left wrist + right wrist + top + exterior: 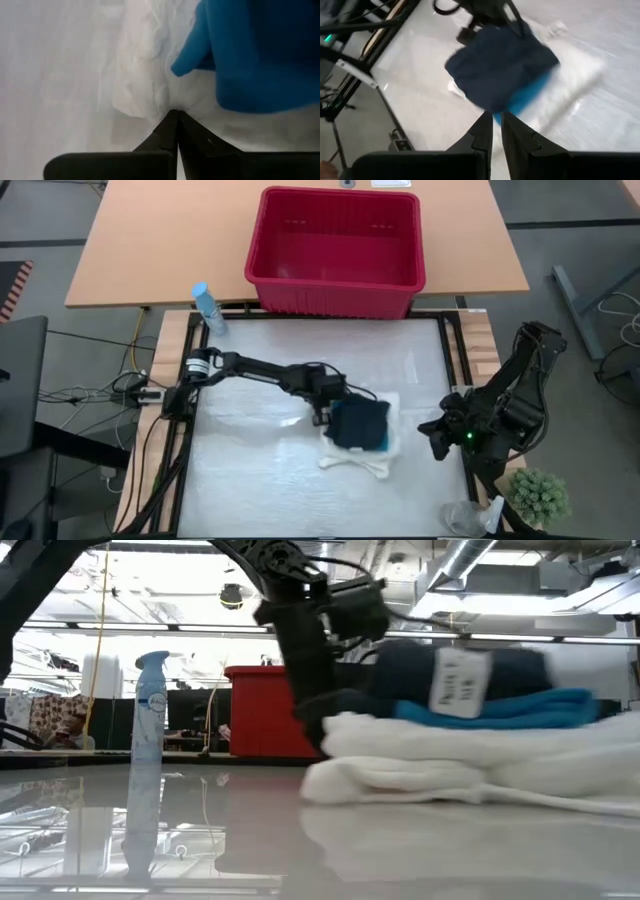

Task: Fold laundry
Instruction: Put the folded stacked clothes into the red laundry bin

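White, glossy tabletop (260,480) fills the working area, with dark frame rails along its sides. Nearest the left end effector (322,417), whose fingers (172,125) are clenched together on fabric, lies the stack of laundry: its tips sit right at the edge of the cream-white lacy cloth (362,460), gripping it and pulling the stack along. That cloth is folded and forms the bottom layer, flat on the tabletop. On it, just beyond the fingertips, rests the turquoise-blue garment (520,710), folded, its edge showing under the dark navy garment (358,423), which tops the pile. A white tag (458,682) hangs on the side of the navy piece in the low view.

Farther from that end effector, across the stack, the right end effector (437,438) hovers near the tabletop's right edge, apart from the laundry. Its fingers (485,132) stand nearly closed with only a thin gap between them and nothing in it, pointed toward the pile.

Behind the left arm's base, a pale blue spray bottle (207,307) stands upright by the tabletop's far left corner. Beyond the far edge, a red plastic basket (335,250) sits on a wooden table (160,240). By the right arm's base, a small green plant (540,495) stands.
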You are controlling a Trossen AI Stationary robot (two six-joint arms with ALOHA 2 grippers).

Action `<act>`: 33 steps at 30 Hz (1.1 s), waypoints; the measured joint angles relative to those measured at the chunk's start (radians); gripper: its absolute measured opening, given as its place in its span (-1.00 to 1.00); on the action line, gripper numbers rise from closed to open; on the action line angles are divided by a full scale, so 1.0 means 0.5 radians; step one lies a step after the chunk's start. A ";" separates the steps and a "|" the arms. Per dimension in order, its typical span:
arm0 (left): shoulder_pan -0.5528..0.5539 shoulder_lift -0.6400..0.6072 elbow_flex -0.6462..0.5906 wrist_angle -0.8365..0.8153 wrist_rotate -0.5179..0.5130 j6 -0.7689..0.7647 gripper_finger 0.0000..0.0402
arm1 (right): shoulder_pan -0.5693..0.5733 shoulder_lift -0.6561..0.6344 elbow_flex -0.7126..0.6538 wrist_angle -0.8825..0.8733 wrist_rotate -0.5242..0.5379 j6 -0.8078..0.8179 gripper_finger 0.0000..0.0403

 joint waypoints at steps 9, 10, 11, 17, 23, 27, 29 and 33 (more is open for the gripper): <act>0.140 -0.585 -0.693 -0.094 -0.053 -0.110 -1.00 | -0.176 0.000 0.000 -0.060 -0.004 0.078 -0.67; 0.156 -0.658 -0.769 -0.092 -0.068 -0.126 -1.00 | -0.207 0.000 0.000 -0.060 -0.004 0.077 -0.67; 0.170 -0.742 -0.847 -0.088 -0.077 -0.141 -1.00 | -0.241 0.001 0.000 -0.061 -0.004 0.075 -0.67; 0.211 -1.151 -1.091 -0.063 -0.089 -0.368 -1.00 | -0.476 0.002 -0.038 -0.052 -0.006 0.008 -0.67; 0.268 -1.539 -1.095 -0.059 0.250 -0.835 -0.95 | -0.864 0.002 -0.039 0.192 -0.073 -0.404 -0.51; 0.260 -1.763 -1.095 -0.071 0.656 -1.206 -0.79 | -1.195 0.017 -0.040 0.532 -0.278 -0.945 -0.24; 0.213 -1.844 -1.094 -0.068 0.817 -1.404 -0.67 | -1.364 0.035 -0.040 0.639 -0.387 -1.189 -0.07; 0.049 -1.948 -1.094 -0.084 0.894 -1.732 -0.40 | -1.729 0.065 -0.040 0.640 -0.769 -1.405 0.23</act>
